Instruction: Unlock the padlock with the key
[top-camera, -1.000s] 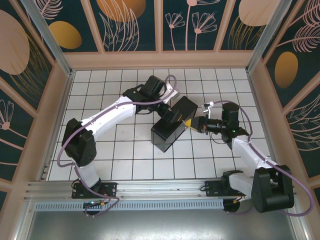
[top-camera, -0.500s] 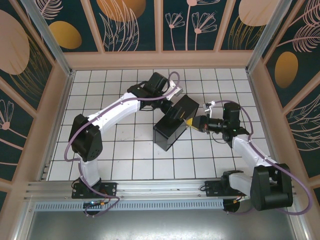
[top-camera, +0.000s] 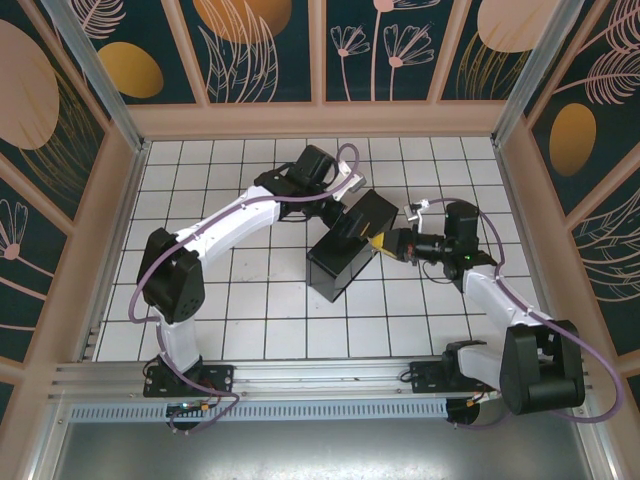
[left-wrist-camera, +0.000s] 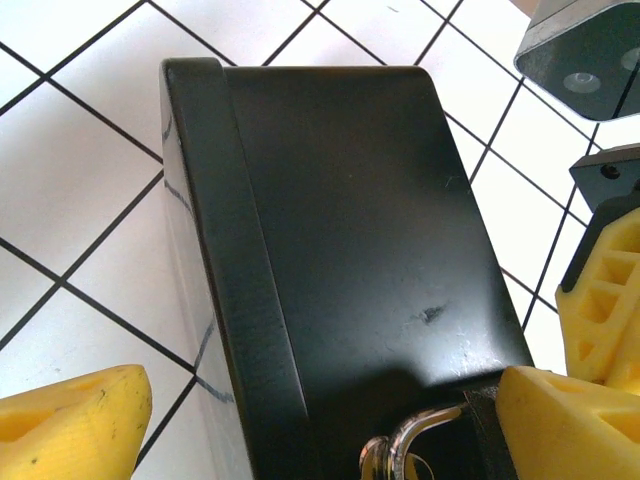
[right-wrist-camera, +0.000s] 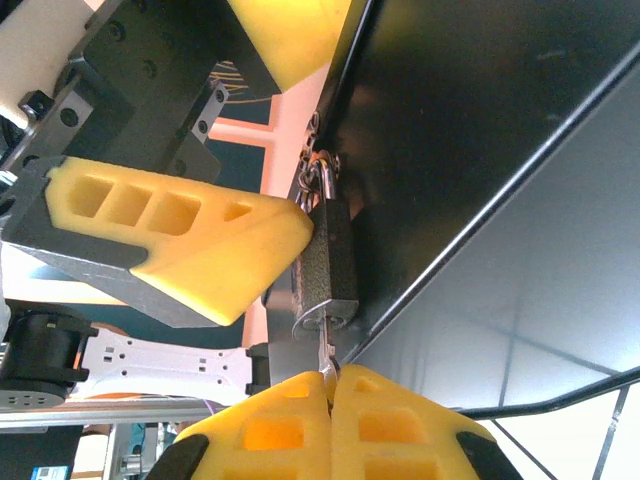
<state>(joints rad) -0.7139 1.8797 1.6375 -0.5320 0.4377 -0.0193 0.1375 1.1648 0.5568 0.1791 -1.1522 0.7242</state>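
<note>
1. Two claws meet at the black box (top-camera: 345, 250) lying mid-table (top-camera: 260, 320). The left claw (top-camera: 352, 203) stands wide over the box's middle. In its wrist view one yellow finger (left-wrist-camera: 70, 415) sits apart from the box wall, with tile showing between. The other finger (left-wrist-camera: 560, 420) is just beside the hasp.
2. The padlock (right-wrist-camera: 328, 262) hangs from the hasp about midway along the box's long side facing the right arm. Its shackle (left-wrist-camera: 420, 432) is seated in the body as far as can be seen, so it reads as locked.
3. The right claw (right-wrist-camera: 330, 385) is pinched tight on the key (right-wrist-camera: 326, 358). The blade runs straight up into the underside of the padlock.
4. Progress, as a judgement: the key is gripped, brought over and apparently entered in the keyway. How deep it sits cannot be told. The turn and the release of the shackle are left to do.
5. The views differ:
   - The top view gives the layout, with both arms closing on the box from opposite sides. The padlock is too small there to read.
   - The left wrist view gives the box lid and the shackle's bend, but not the keyway.
   - The right wrist view gives the keyway, the blade, and a finger of the left claw close beside the padlock body.
</note>
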